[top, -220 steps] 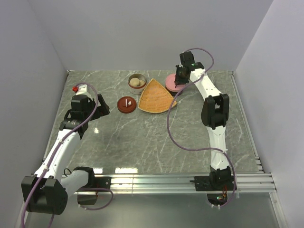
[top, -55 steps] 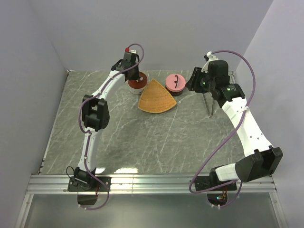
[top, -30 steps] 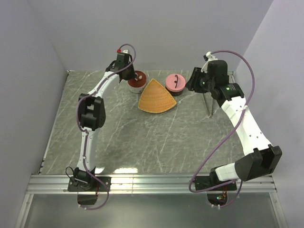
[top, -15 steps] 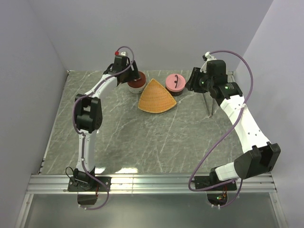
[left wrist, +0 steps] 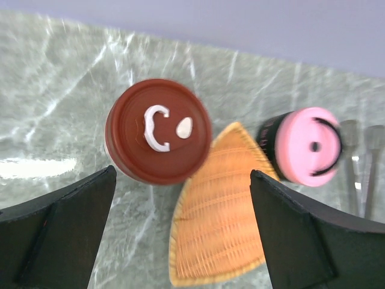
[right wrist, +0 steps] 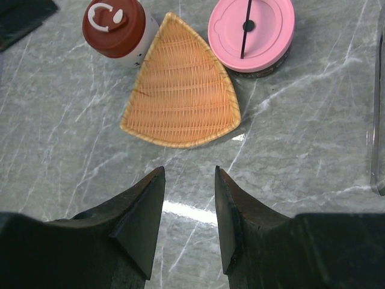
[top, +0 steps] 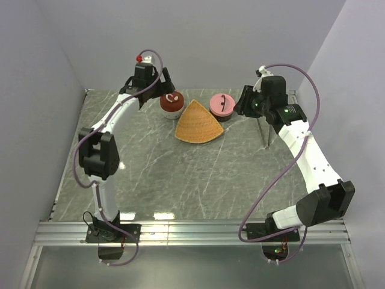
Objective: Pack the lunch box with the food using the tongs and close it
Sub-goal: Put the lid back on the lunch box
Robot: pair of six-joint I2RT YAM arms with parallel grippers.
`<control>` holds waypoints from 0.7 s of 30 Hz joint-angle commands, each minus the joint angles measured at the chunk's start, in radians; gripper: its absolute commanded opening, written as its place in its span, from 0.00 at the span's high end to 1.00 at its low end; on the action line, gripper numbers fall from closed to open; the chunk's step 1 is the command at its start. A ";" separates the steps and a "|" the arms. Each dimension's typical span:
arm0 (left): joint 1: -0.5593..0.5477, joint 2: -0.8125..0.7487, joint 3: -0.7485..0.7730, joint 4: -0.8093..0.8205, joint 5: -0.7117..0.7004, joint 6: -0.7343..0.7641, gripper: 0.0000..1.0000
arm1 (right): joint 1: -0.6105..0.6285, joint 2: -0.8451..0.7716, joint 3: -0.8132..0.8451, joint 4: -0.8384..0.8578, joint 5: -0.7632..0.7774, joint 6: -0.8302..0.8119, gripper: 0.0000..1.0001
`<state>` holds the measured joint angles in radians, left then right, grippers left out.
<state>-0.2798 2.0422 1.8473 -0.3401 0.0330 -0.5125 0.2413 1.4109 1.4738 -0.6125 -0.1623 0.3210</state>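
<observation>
At the far edge of the table (right wrist: 289, 180), the left gripper (left wrist: 181, 177) is poised near the brown-lidded container (left wrist: 157, 139), jaws spread wide and clear of its seated lid. No food is seen: the woven tray (right wrist: 183, 96) is bare and the pink-lidded container (right wrist: 251, 33) capped, so packing is judged done. The tongs (right wrist: 377, 120) are laid flat beside the pink one, apart from the right gripper (right wrist: 189, 174), which is parted around nothing.

Bright, even overhead light, white glare patches on the glossy marble surface (top: 198, 174), faint soft shadows, left wrist view motion-blurred, other views sharp
</observation>
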 commanded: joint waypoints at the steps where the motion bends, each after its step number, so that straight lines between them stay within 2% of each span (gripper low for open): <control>1: 0.001 -0.173 -0.049 0.042 -0.030 0.035 0.01 | -0.007 -0.019 0.016 0.049 -0.008 -0.016 0.54; 3: 0.004 -0.270 -0.104 0.050 -0.065 0.046 0.00 | -0.005 -0.032 -0.004 0.054 0.001 -0.023 0.54; 7: 0.030 -0.482 -0.363 0.099 -0.107 0.034 0.01 | -0.026 -0.073 -0.046 0.060 0.027 -0.053 0.53; 13: 0.162 -0.783 -0.659 0.062 -0.162 -0.007 0.00 | -0.105 -0.145 -0.145 0.089 0.024 -0.068 0.53; 17: 0.231 -0.908 -0.757 0.024 -0.150 0.005 0.01 | -0.163 -0.184 -0.167 0.091 0.023 -0.085 0.53; 21: 0.237 -0.996 -0.784 0.003 -0.140 0.020 0.01 | -0.180 -0.207 -0.167 0.083 0.033 -0.106 0.52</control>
<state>-0.0456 1.1042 1.0695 -0.3347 -0.1104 -0.5018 0.0700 1.2518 1.3010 -0.5686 -0.1379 0.2478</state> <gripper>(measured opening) 0.995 0.475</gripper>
